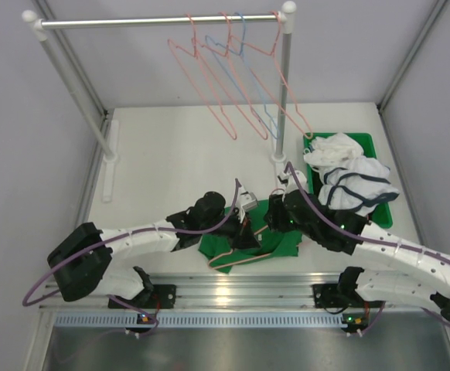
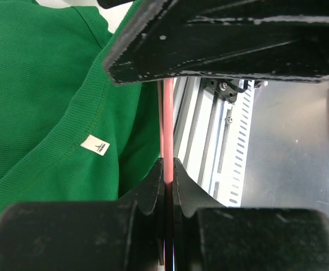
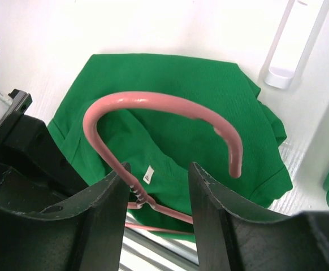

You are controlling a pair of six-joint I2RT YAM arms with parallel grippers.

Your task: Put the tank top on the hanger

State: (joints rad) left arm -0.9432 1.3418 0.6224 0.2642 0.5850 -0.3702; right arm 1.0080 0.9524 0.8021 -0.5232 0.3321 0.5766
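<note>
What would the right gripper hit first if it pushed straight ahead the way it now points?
Most likely the hanger: its twisted neck sits between the open fingers of the right gripper, with the hook arching just ahead. The tank top lies close behind it, though depth is hard to judge.

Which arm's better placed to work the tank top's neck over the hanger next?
Right, probably. Left gripper is shut on the hanger wire, so it's busy. Right gripper is open, straddling the hook just over the tank top's neck.
</note>
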